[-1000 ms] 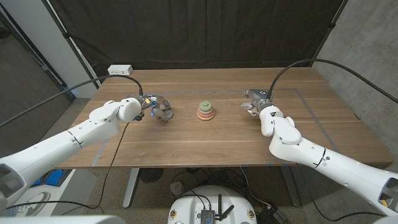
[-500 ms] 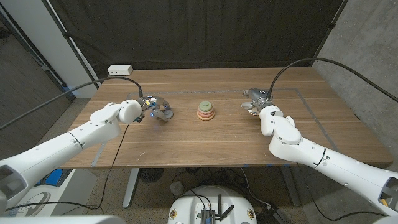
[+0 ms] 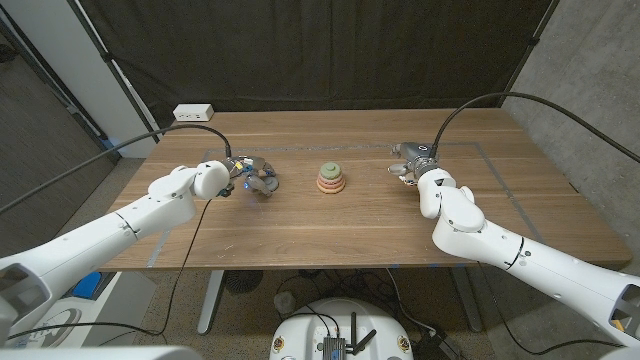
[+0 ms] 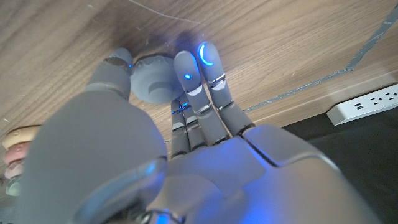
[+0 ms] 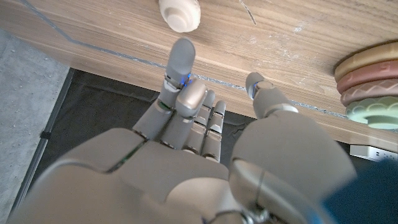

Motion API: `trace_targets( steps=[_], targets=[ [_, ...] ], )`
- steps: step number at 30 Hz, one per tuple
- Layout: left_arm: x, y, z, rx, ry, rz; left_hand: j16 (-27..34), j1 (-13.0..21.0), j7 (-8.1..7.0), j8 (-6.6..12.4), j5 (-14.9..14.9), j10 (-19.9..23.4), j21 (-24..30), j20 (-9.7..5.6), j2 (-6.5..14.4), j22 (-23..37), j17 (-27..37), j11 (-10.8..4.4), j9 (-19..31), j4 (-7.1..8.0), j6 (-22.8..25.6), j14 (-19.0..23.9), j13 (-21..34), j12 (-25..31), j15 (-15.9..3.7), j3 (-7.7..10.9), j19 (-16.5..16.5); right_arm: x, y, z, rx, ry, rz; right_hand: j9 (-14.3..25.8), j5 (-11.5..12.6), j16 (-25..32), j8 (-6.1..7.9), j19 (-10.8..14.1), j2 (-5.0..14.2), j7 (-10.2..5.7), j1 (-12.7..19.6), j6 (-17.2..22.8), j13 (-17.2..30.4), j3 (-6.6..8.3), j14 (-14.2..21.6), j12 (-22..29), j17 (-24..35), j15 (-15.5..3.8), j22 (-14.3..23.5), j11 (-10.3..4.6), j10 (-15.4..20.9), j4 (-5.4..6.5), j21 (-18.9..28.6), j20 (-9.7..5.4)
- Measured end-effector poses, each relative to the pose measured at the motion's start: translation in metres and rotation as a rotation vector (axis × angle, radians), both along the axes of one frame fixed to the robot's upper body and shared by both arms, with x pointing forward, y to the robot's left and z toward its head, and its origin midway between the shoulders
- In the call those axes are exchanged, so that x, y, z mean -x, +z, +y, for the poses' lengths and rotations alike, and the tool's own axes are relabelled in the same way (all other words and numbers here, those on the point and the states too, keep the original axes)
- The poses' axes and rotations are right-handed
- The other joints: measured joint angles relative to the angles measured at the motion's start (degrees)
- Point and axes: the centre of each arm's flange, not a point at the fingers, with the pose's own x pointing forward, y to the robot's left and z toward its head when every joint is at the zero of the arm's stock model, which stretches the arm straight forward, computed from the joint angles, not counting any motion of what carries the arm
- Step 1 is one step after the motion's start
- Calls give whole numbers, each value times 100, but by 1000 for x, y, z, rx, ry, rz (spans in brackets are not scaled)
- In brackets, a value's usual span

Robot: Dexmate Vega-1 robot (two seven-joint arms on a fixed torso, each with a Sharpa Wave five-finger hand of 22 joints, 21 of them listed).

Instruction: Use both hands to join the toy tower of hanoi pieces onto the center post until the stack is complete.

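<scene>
The tower [image 3: 329,178] stands mid-table with a tan, a pink and a green ring stacked on it, and its edge also shows as the tower [image 4: 13,163] and the tower [image 5: 368,79]. My left hand [image 3: 250,177] is to the left of it, close by. Its thumb [image 4: 117,63] and fingers [image 4: 186,70] pinch a grey-blue round piece [image 4: 155,85] that lies on the wood. My right hand [image 3: 408,166] is to the right of the tower with its fingers apart and nothing in them. A cream round piece [image 5: 180,14] lies on the table just beyond its fingertips [image 5: 182,55].
A white power strip [image 3: 193,112] lies at the table's far left edge, also seen as the power strip [image 4: 364,104]. Grey tape lines [image 3: 487,160] mark the wood on the right. Black cables run from both wrists off the table's sides.
My left hand has sunk slightly, toward the table. My right hand and the stack have not moved.
</scene>
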Motion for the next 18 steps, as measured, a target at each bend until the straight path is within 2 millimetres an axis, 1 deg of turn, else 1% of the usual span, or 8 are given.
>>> trace_targets(
  steps=[1,2,6,10,11,12,14,18],
  targets=[
    [0,-1,0,0,0,2,24,40,-5,23,0,58,22,-20,6,0,0,-8,0,-1,63,0,-9,25,0,0,20,0,0,0,0,0,0,0,0,0,0,0,0,0,0,0,0,0,0,0,0,0,0,0,0,0,0,0],
    [0,-1,0,1,3,3,42,75,-15,41,0,116,24,4,16,0,0,-17,0,-20,111,27,-13,47,0,-17,40,0,0,0,0,0,1,0,0,0,0,0,0,0,0,0,0,0,0,0,0,0,0,0,0,0,0,0],
    [1,-4,0,4,10,8,78,191,-64,94,-35,359,48,-27,55,0,0,-91,15,-57,314,112,-19,105,-31,25,132,0,0,0,0,0,1,0,0,0,0,0,0,0,0,0,0,0,0,0,0,0,0,0,0,0,0,0],
    [3,-6,1,5,18,8,137,232,-102,154,-33,518,68,-40,96,0,0,-65,13,-57,516,199,-18,195,-72,25,183,-1,-1,0,0,0,3,0,0,0,0,0,0,0,0,0,0,0,0,0,0,0,1,0,0,0,0,0],
    [4,-7,0,5,20,8,162,264,-97,174,-33,610,85,-62,129,0,13,-84,12,-57,567,237,-18,197,-94,25,204,-1,-1,0,0,2,6,0,0,0,0,0,0,0,0,0,0,0,0,0,0,0,1,0,0,0,0,0],
    [4,-8,1,4,24,8,179,270,-93,174,-33,651,88,-47,134,5,23,-85,10,-57,585,256,-18,205,-112,25,234,-2,-1,0,0,4,8,0,0,0,0,0,0,0,0,0,0,0,0,0,0,0,1,0,0,0,0,0],
    [6,-9,-1,4,21,6,224,322,-120,196,-33,744,91,-62,126,28,62,-115,11,-73,651,309,-18,238,-126,40,267,-2,-2,1,0,7,9,-1,0,0,0,0,0,0,0,0,-1,0,0,0,0,0,1,0,0,0,0,0],
    [9,-10,0,7,31,0,260,411,-104,198,-33,817,91,-66,168,30,127,-124,35,-87,733,378,16,265,-174,58,298,-3,-2,1,-1,10,11,0,0,0,0,0,1,0,-1,0,-1,0,0,0,0,0,1,0,0,0,-47,0]
  ],
)
